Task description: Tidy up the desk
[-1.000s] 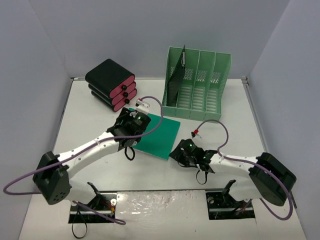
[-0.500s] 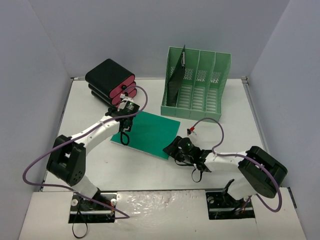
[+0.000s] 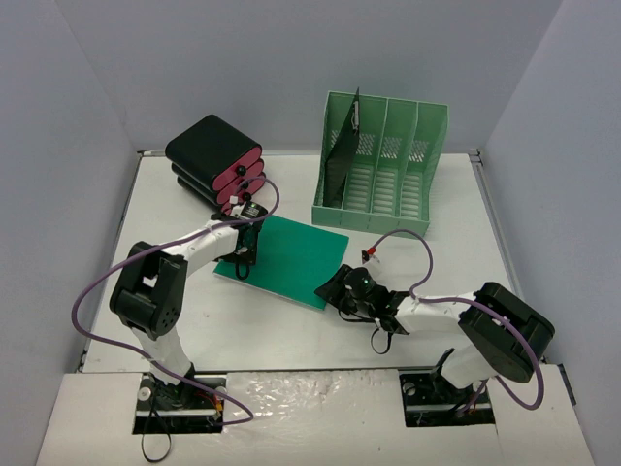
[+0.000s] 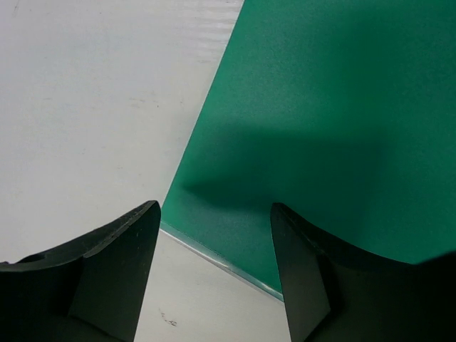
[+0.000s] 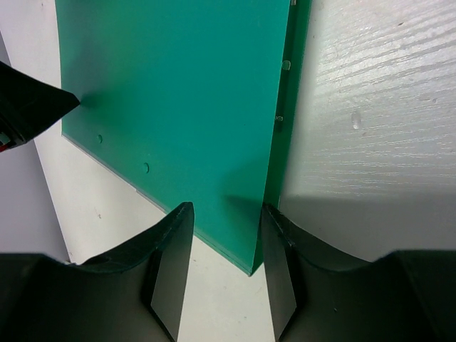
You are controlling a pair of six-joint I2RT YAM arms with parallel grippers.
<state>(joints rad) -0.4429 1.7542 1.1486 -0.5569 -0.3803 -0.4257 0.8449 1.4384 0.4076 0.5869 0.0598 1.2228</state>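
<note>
A flat green folder [image 3: 291, 257] lies in the middle of the white desk [image 3: 194, 320]. My left gripper [image 3: 241, 258] is open at the folder's left corner. In the left wrist view its jaws [image 4: 214, 242] stand apart over the folder [image 4: 320, 128] edge and bare desk, holding nothing. My right gripper [image 3: 332, 291] is open at the folder's near right corner. In the right wrist view that corner [image 5: 178, 92] lies between its jaws [image 5: 226, 249], with the right finger [image 5: 281, 263] against the folder's side edge.
A mint-green file rack [image 3: 388, 170] stands at the back, with a dark folder [image 3: 342, 160] upright in its left slot. A stack of black and pink cases [image 3: 215, 163] sits at the back left. Grey walls close in the desk.
My left arm has folded back, and its gripper moved from the folder's far edge down to its left corner. My right gripper edged left to the folder's near right corner.
</note>
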